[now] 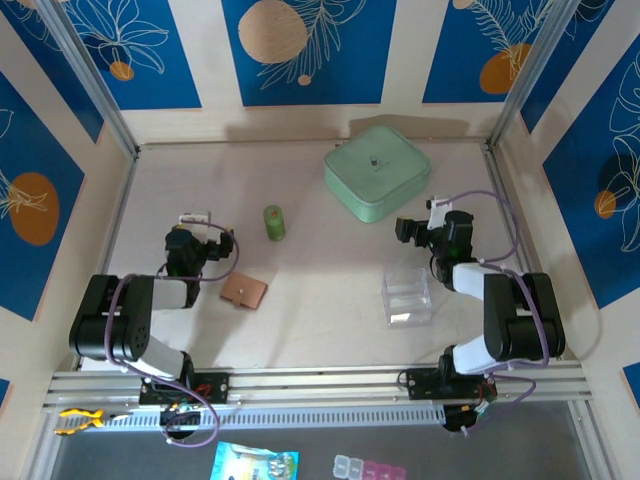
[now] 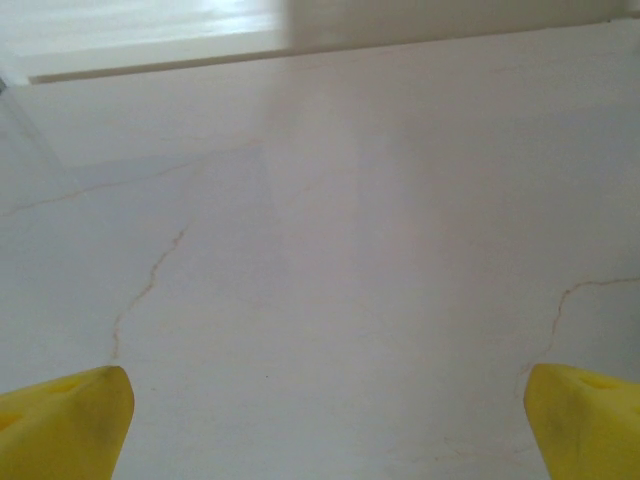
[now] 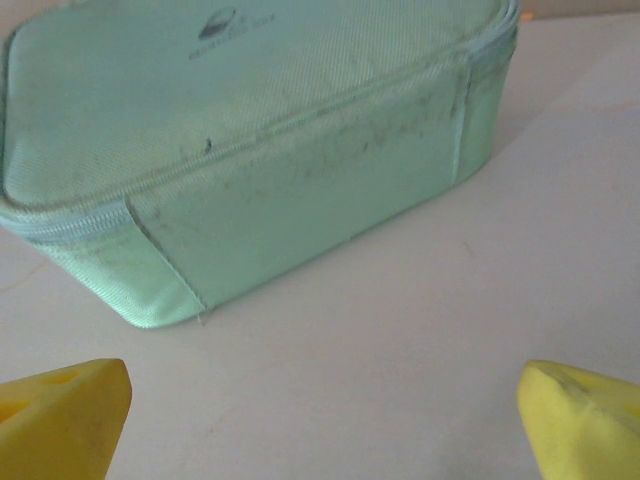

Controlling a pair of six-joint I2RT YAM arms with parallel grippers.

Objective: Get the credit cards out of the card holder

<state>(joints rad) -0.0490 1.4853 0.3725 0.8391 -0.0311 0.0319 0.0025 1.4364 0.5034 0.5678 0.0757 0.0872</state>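
Top external view takes in the pale surface (image 1: 300, 330) with four things spread across it. Largest is a mint-green zipped case (image 1: 377, 171) at the far side, right of centre. Nearer, on the right, stands a clear plastic box (image 1: 407, 296). Left of centre lies the card holder (image 1: 243, 291), a small tan folded wallet, closed and flat, just right of the left arm's wrist. Beyond it toward the far side, well apart, a small green cylinder (image 1: 274, 223) stands upright.

By my judgement the task is at its very start. The card holder is shut and untouched, and the credit cards are presumably tucked inside it. The next move calls for one arm, most likely the left as the closer, to come down on the holder, pin or lift it, and fold it open so the other can pinch a card's edge. The thin leather lying flat may be hard to get under.

Left tool (image 2: 325, 425) stands wide and holds nothing, with bare surface between its yellow fingertips (image 2: 60, 425). Right tool (image 3: 320, 415) is likewise wide and empty, facing the side wall of the case, near it but not touching.
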